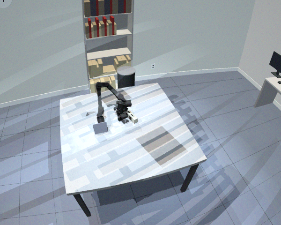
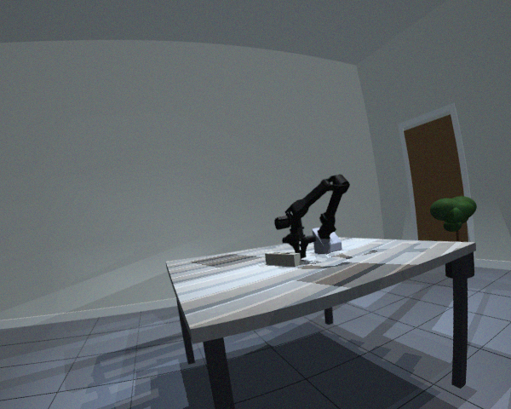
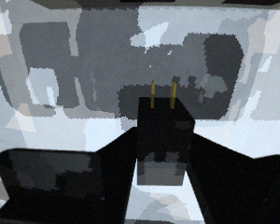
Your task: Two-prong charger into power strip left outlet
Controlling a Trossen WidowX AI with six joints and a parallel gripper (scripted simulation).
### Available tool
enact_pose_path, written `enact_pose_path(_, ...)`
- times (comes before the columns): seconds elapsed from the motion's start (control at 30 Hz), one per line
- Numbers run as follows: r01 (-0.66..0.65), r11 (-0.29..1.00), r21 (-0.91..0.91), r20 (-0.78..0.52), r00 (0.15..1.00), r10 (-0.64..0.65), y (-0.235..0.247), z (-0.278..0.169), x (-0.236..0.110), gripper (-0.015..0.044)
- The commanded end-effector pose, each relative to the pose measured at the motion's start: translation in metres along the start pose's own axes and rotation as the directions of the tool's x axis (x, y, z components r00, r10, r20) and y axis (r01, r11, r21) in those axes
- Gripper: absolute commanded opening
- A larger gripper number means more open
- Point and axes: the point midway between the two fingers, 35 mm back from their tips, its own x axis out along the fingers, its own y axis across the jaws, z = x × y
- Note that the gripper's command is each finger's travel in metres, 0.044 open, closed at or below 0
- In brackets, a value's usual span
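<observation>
My gripper points down low over the table, shut on the black charger. The charger sits between the two fingers in the wrist view, its two brass prongs pointing to the top of that view, side by side. The beige power strip lies on the table right beside the gripper. Only the lower edge of the strip shows along the top of the wrist view, with a gap between it and the prong tips. The outlets cannot be made out clearly.
The table carries a patchwork of light and dark patterns. The grey block stands at the arm's base. A dark bin and a bookshelf stand behind the table.
</observation>
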Motion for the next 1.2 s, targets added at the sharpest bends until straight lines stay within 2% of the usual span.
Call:
enact_pose_path(0.0, -0.002, 1.000, -0.002, 0.006, 1.000, 0.002, 0.002, 0.008, -0.001, 0.0000)
enact_pose_path(0.7, -0.007, 1.000, -0.025, 0.007, 1.000, 0.007, 0.009, 0.035, -0.001, 0.0000)
enact_pose_path(1.17, -0.007, 1.000, -0.026, 0.007, 1.000, 0.007, 0.009, 0.036, -0.001, 0.0000)
